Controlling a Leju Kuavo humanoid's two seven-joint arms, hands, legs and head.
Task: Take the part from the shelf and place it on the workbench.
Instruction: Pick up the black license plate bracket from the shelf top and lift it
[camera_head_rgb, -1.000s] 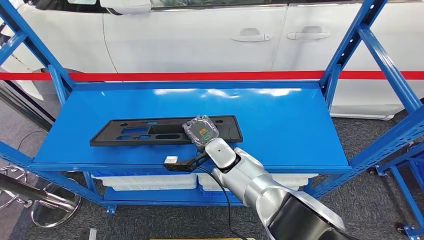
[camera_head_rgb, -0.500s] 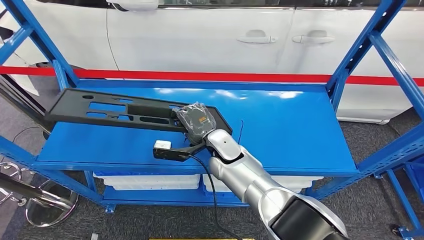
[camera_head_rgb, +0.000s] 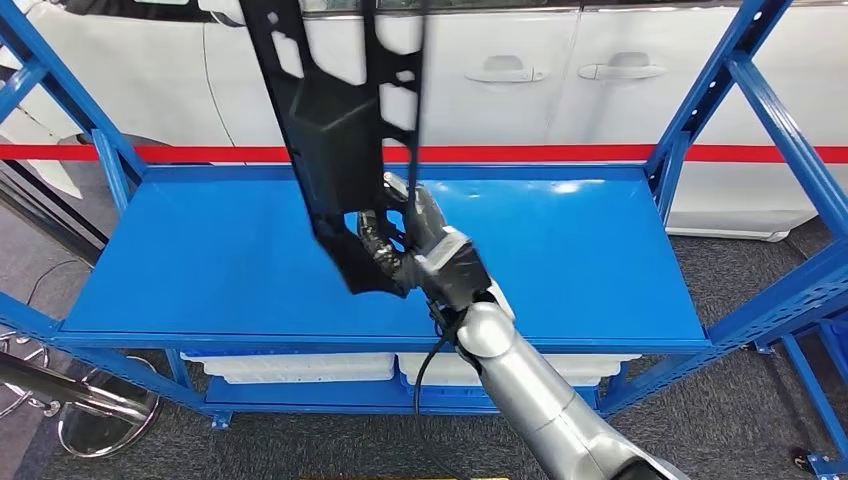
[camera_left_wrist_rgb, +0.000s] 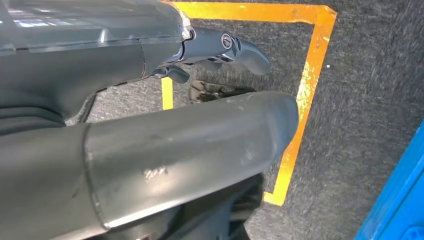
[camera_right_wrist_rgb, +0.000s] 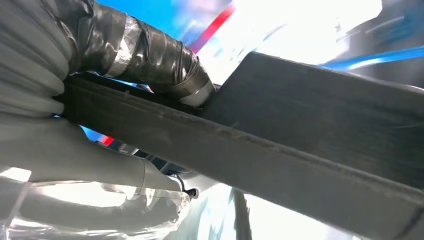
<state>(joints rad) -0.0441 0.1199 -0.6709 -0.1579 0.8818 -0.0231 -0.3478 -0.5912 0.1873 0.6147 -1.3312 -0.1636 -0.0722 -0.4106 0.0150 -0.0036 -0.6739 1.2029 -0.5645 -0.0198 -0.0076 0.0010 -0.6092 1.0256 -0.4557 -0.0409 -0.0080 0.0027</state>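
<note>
The part is a long black plastic panel with cut-outs. It stands almost upright above the blue shelf, its top running out of the head view. My right hand grips its lower end, fingers wrapped around the edge. In the right wrist view the black panel crosses the picture and my right hand clamps it, with a taped finger over its edge. My left hand hangs over the floor with nothing in it; its fingers are spread open.
The blue shelf frame has slanted posts on both sides. A white car stands behind a red tape line. White bins sit on the lower shelf. Yellow floor tape marks grey carpet below my left arm.
The panel has swung from lying nearly flat over the shelf to standing almost upright, lifted clear of the surface. My right hand turned and rose with it.
</note>
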